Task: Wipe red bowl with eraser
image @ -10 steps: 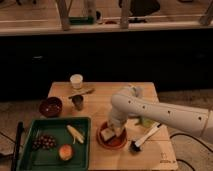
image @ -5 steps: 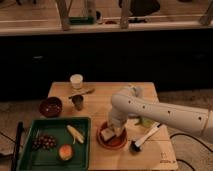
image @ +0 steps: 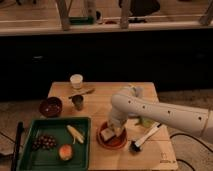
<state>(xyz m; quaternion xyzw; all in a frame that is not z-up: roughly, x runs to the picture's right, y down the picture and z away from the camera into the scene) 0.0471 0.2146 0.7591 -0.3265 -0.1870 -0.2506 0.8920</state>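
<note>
The claw [image: 116,131] is above the red bowl [image: 112,138], at the end of the white arm [image: 160,112] that reaches in from the right. The eraser [image: 107,134] sits right at its tip, resting in the left part of the bowl. It looks pressed or held there, but I cannot tell whether the claw is clenched on it or only touching it.

The bowl sits on the wooden table [image: 100,92], near its front edge, just right of a green tray [image: 27,155]. A white-handled brush [image: 145,137] lies just beside the bowl on its right.

Judging by this, the reaching and bringing of the eraser to the bowl is done and the wiping is either under way or about to begin. Sweeping across the rest of the bowl's inside seems to be what is left.

There is a small dark mark near the table's front right corner, too small to read. No other label or writing can be made out.
</note>
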